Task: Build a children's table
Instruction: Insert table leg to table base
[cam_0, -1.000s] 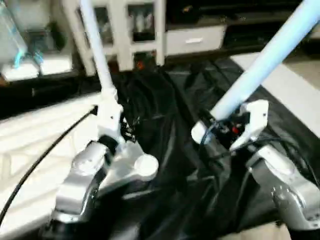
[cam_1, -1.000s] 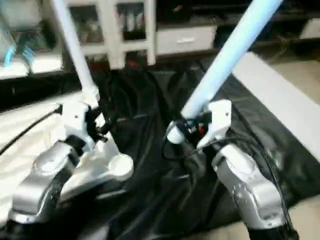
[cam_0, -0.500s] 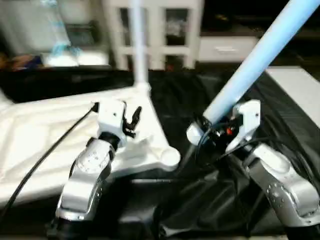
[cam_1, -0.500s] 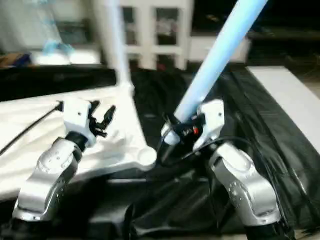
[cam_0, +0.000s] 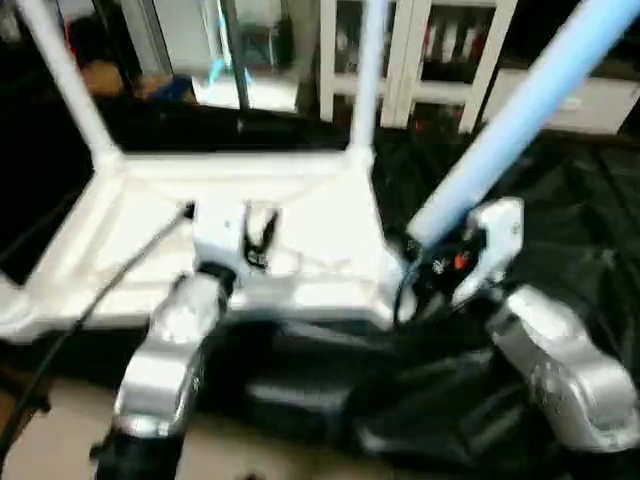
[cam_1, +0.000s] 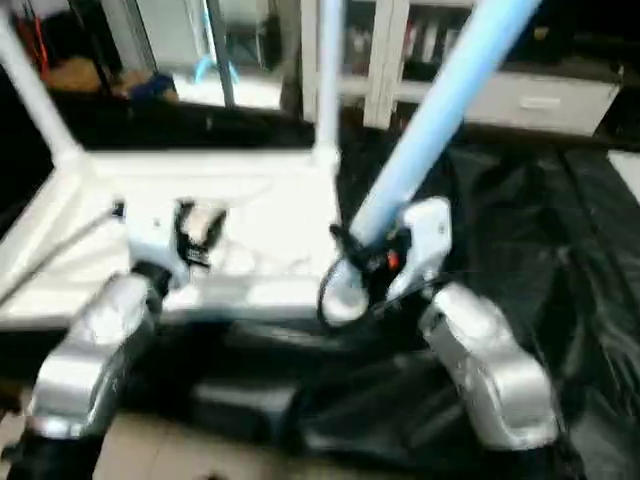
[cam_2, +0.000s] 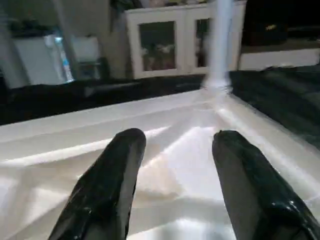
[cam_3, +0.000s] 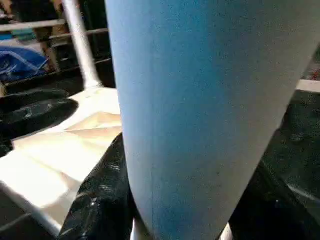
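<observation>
**Third leg lines up for the near-right socket**

Swinging leftward over the last second, the head view now takes in the whole overturned table top (cam_0: 250, 215), where before only its right corner showed; the left jaws have let go of the far-right leg (cam_0: 368, 80) and come back toward the robot.

Left gripper (cam_2: 172, 165) first: jaws spread, pinching nothing, both black fingers (cam_2: 107, 190) hanging just over the ribbed underside of the top. Right gripper (cam_0: 440, 262): jaws pressed onto the thick end of the loose leg (cam_0: 520, 110), black fingers on either side of the tube in the right wrist view. That leg's long axis runs from the jaws up and away to the far right, its butt end pointing down and to the near left.

Now the relation that matters. The near-right corner socket (cam_0: 385, 300) sits just left of and below the leg's butt end, very near it, so the right arm is clearly the closer one. My read: the leg has to tip toward upright before it drops in.

Two legs are already standing, far-left leg (cam_0: 60, 80) and far-right. Room looks fair: black sheeting (cam_0: 560, 220) lies open to the right, while the white cabinet (cam_0: 430, 50) stands well behind, where the raised leg tip could swing.
</observation>
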